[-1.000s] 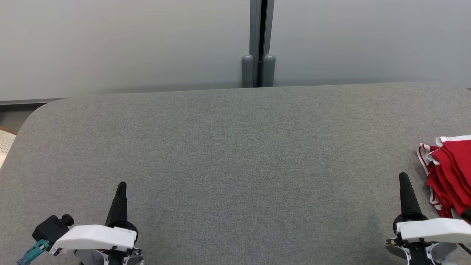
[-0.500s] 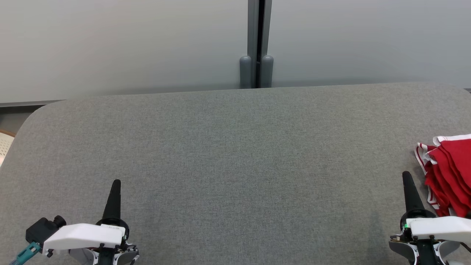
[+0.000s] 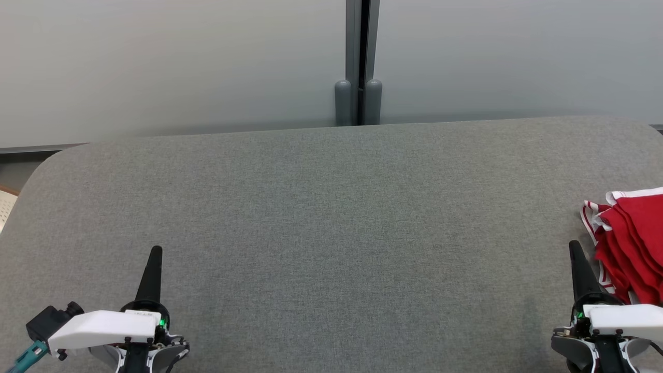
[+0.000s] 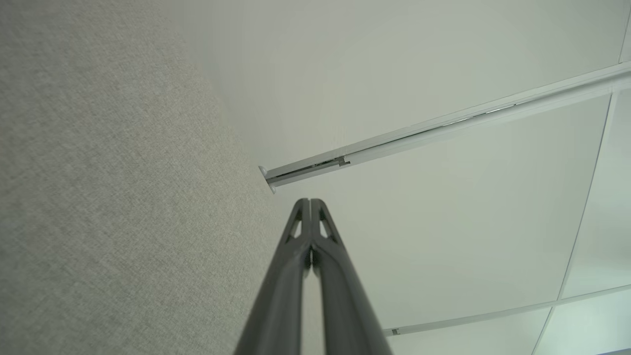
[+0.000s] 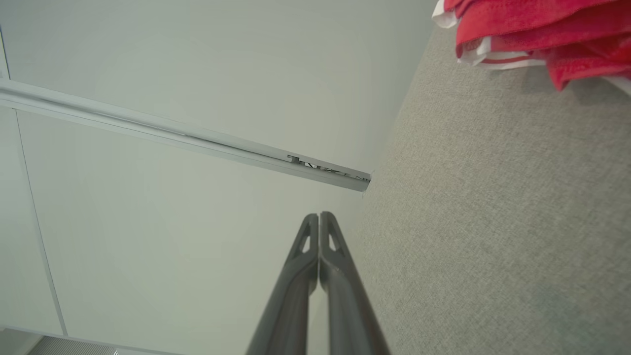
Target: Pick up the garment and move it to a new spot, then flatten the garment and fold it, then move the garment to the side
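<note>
Table (image 3: 331, 217): grey fabric top, rounded far corners, fills the lower part of the head view. Pale wall (image 3: 155, 62) behind it.

At 7 o'clock in the head view is the left gripper (image 3: 155, 250). Its fingers are pressed together into one dark spike with nothing between them, and the tip points to 12 over bare cloth. A white wrist shell sits behind it, with a teal plug (image 3: 23, 358) at the far-left edge. In the left wrist view the same two fingers meet at the tips, with the table at 9 o'clock and the wall at 3.

At 12 o'clock a grey post (image 3: 358, 57) splits the wall panels and meets the table's far edge. In both wrist views it runs as a pale bar above the fingertips.

At 5 o'clock is the right gripper (image 3: 573, 243). Its fingers are also closed tight on each other, hold nothing, and the tip points to 12.

The garment (image 3: 629, 241) is at 4 o'clock: red with white trim and a striped edge, bunched in layers. It lies on the table and is cut off by the right frame edge, just beside the right gripper on its 3 o'clock side. From the head view I cannot tell whether the finger and the striped edge touch. In the right wrist view the garment sits at 1 o'clock, clear of the fingertips, with bare table between.
</note>
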{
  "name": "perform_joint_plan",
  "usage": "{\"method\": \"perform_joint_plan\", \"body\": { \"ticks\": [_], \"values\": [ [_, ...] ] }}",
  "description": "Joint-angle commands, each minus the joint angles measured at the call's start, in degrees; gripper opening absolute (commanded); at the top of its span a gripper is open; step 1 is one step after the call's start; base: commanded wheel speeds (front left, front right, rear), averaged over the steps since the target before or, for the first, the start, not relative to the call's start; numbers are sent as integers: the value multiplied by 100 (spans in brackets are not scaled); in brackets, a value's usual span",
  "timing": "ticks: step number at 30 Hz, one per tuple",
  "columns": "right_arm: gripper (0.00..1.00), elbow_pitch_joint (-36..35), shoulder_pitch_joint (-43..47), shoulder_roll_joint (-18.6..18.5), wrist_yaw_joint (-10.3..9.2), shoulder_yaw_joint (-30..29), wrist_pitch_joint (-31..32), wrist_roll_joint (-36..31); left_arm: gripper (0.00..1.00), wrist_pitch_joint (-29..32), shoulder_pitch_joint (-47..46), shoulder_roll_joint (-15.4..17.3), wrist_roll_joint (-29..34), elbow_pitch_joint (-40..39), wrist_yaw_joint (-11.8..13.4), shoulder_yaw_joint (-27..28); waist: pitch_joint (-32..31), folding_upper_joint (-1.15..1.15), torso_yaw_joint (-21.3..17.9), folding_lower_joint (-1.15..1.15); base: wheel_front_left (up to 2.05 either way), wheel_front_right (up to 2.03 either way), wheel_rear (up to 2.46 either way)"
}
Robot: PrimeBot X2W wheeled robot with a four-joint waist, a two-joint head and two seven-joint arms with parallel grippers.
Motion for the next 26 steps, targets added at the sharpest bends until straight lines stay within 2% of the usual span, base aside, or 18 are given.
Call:
{"method": "perform_joint_plan", "body": {
  "ticks": [1, 26],
  "values": [
    [0, -38, -106, -38, 0, -36, 40, 109, 0, 26, -101, 47, -92, -55, -46, 55, -1, 0, -2, 0, 0, 0, 0],
    [0, -23, -124, -30, 0, -192, 347, 1198, 0, 344, -164, 34, -1137, -88, -185, 326, -40, 0, -65, 0, 0, 0, 0]
  ]
}}
